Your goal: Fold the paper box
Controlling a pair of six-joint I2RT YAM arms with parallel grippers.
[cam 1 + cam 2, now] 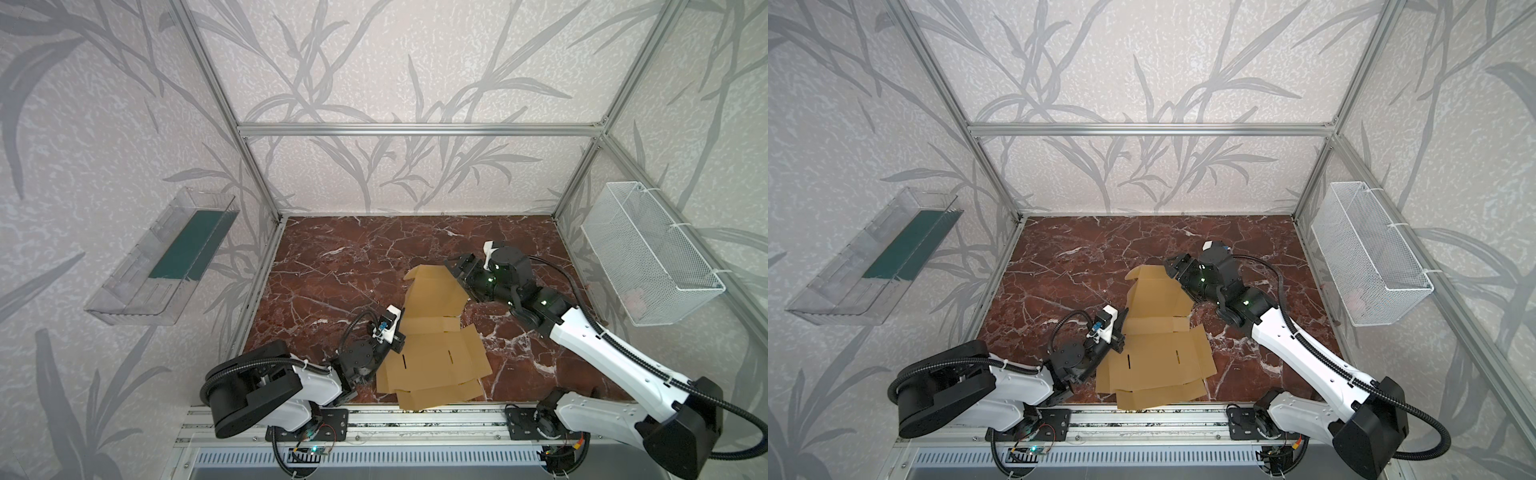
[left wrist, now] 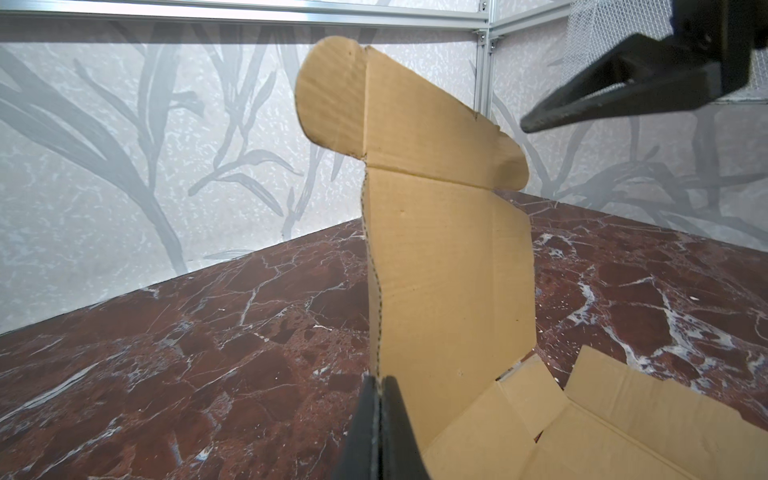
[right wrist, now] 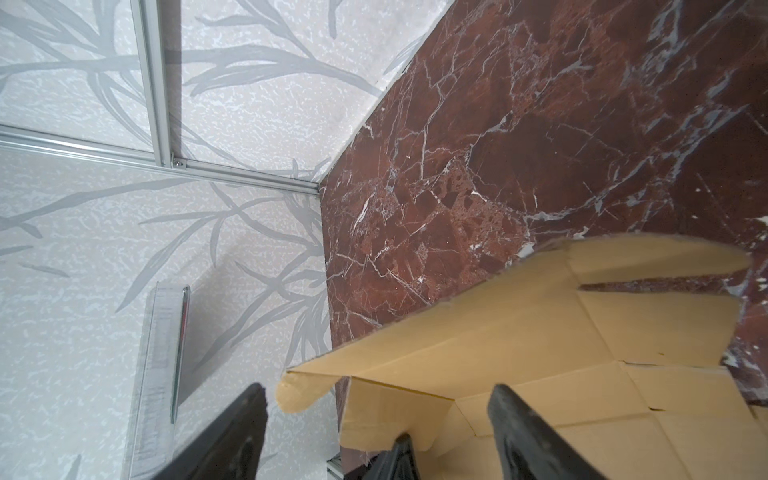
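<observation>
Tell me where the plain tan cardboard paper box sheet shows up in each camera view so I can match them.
Top view: the plain tan cardboard paper box lies centre front, its far panel raised.
Top view: the paper box sits in the same centre-front place.
Left wrist: the paper box stands upright mid-picture.
Right wrist: the paper box fills the foreground.
Shared landmark: the red-brown marble tabletop beneath it.

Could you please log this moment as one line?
left pincer: shut on paper box edge | right pincer: open near raised flap | fold: unfinished
</observation>
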